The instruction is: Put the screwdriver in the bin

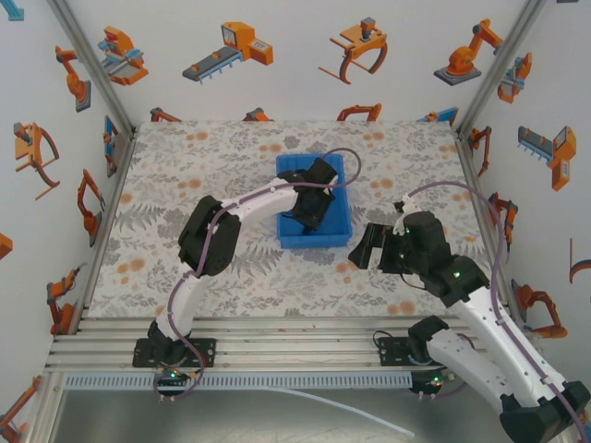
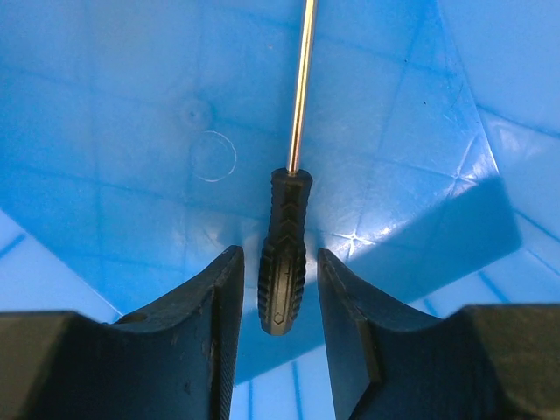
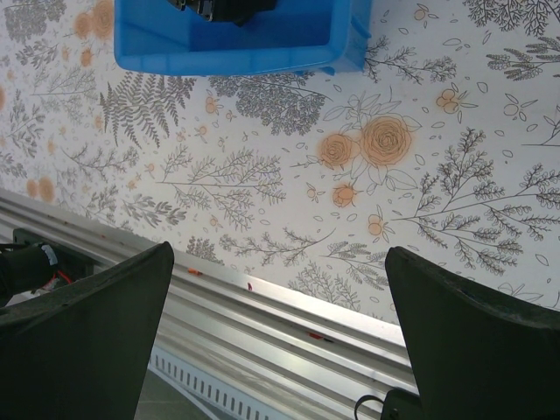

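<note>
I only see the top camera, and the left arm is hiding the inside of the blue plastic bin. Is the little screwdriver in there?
Observer: Yes. The left wrist view shows the small screwdriver with a black ribbed handle and thin metal shaft lying on the floor of the bright blue rectangular plastic bin.
Operator: Is the gripper squeezing it?
Observer: No. The left gripper is open, with a gap on each side of the handle.
Operator: And the other one?
Observer: The right gripper is open with nothing between its fingers, over the flower-patterned table cover.
</note>
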